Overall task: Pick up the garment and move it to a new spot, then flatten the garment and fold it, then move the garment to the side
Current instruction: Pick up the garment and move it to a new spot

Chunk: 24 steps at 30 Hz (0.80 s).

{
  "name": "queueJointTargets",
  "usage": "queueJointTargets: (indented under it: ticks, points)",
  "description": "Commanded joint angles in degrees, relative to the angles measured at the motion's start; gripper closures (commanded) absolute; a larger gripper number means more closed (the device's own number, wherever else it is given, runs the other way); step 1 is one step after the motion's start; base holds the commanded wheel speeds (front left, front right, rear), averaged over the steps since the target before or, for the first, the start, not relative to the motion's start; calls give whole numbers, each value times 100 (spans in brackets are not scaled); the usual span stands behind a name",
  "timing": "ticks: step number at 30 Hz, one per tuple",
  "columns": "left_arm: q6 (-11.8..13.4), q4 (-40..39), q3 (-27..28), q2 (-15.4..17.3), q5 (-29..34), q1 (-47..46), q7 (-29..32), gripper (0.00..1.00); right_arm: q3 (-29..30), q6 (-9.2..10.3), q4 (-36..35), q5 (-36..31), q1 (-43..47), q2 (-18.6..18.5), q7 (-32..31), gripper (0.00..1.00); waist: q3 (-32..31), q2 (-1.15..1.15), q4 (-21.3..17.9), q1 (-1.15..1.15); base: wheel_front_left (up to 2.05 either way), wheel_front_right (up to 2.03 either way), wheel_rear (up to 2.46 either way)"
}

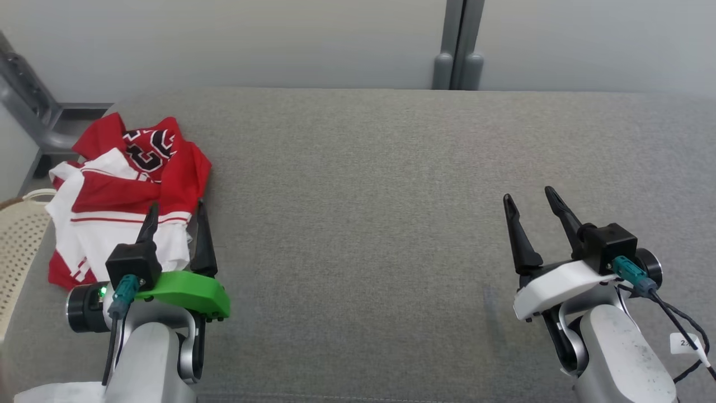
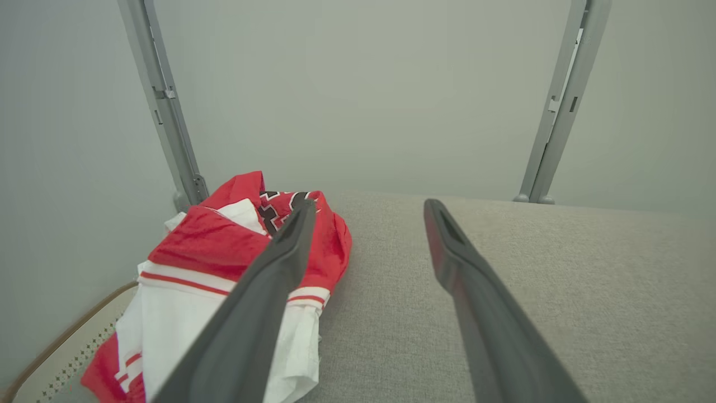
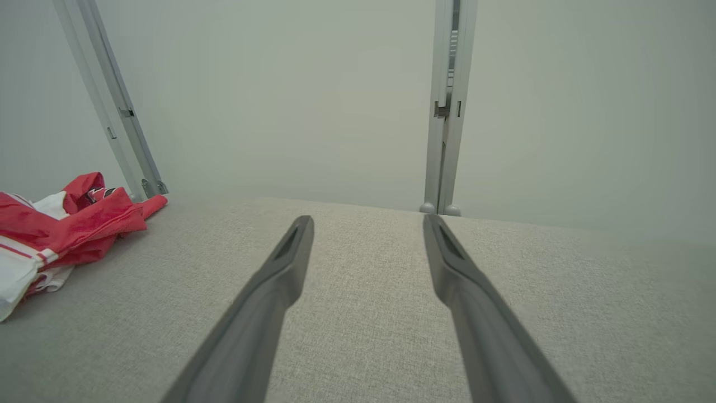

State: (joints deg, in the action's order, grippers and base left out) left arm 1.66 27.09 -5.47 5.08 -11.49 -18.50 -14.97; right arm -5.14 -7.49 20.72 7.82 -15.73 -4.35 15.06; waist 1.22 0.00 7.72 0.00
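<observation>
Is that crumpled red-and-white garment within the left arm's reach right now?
Probably yes: the open left gripper points at the crumpled red-and-white garment just ahead, nothing between them.

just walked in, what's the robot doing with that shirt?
Nothing is gripped yet. A crumpled red-and-white shirt lies in a heap at the far left of the gray table, beside a cream basket. The left claw is open, with its fingers pointing over the shirt's near edge. The right claw is open above bare table on the right. The shirt is not yet picked up.
</observation>
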Motion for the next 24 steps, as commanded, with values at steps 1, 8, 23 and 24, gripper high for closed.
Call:
queueJointTargets:
  ticks: [1,8,23,24]
  points:
    - [-17,-31,35,42,-22,-101,-22,0,-15,0,31,11,-82,-24,24,0,56,0,292,0,0,0,0]
    - [-57,-129,143,38,-70,-161,-23,0,-119,0,161,89,-336,-27,23,0,121,0,740,0,0,0,0]
    - [-103,-238,434,-41,-61,33,-22,0,-88,0,175,84,-365,-42,23,0,181,0,1414,0,0,0,0]
    - [-111,-239,441,-48,-57,37,-22,0,-83,0,174,81,-367,-44,23,0,185,0,1432,0,0,0,0]
